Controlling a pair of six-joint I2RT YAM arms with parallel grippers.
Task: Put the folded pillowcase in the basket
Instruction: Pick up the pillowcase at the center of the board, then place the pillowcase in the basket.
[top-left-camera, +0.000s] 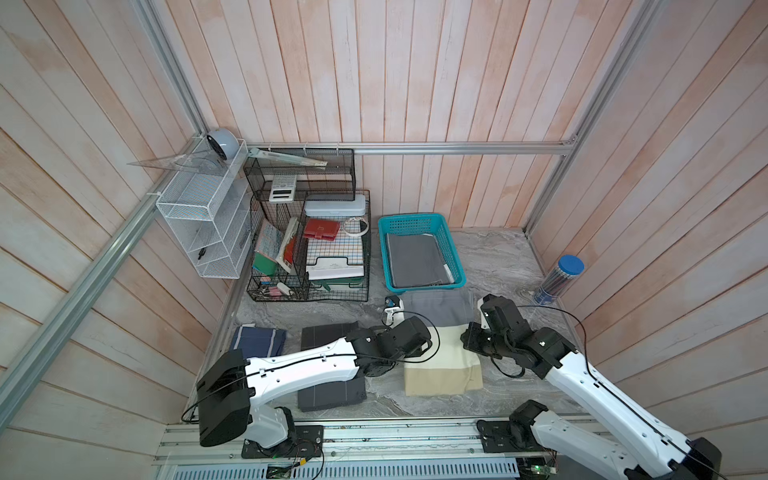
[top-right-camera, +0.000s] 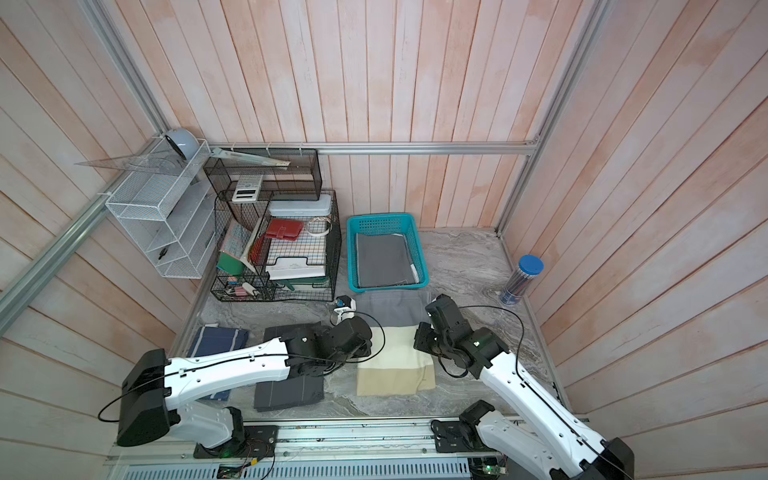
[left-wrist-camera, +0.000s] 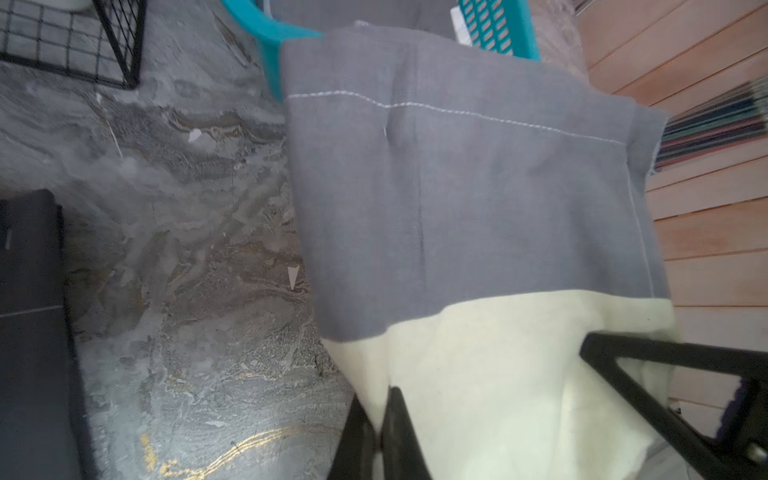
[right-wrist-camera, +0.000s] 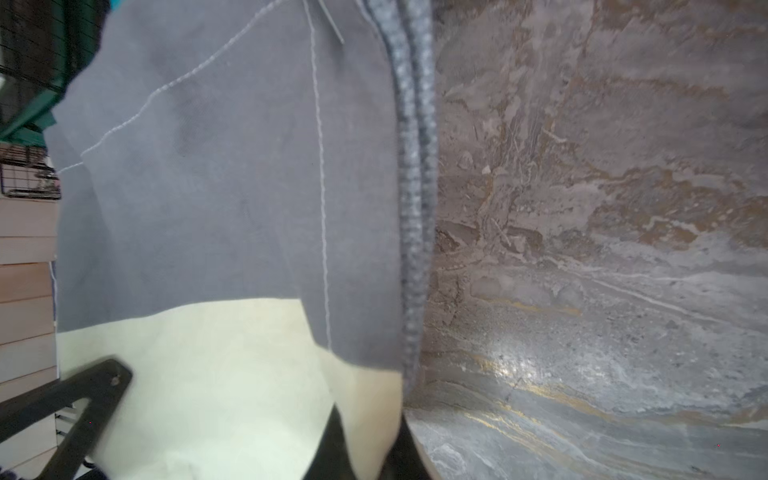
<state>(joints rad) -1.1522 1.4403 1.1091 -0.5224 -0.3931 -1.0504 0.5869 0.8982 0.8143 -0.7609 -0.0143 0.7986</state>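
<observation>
- The folded pillowcase (top-left-camera: 442, 345) (grey end, cream end) is held just in front of the basket (top-left-camera: 411, 226), outside it, its grey end nearest the rim.
- Its cream edge is pinched by the jaws of the left gripper (left-wrist-camera: 376, 411).
- The opposite cream edge is pinched by the jaws of the right gripper (right-wrist-camera: 365, 424).

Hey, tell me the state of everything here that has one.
basket: upright, holding grey cloth
grey cloth: folded flat
pillowcase: folded, held at both sides, outside basket
left hand: shut on pillowcase
right hand: shut on pillowcase
pencil tube: upright, capped
</observation>
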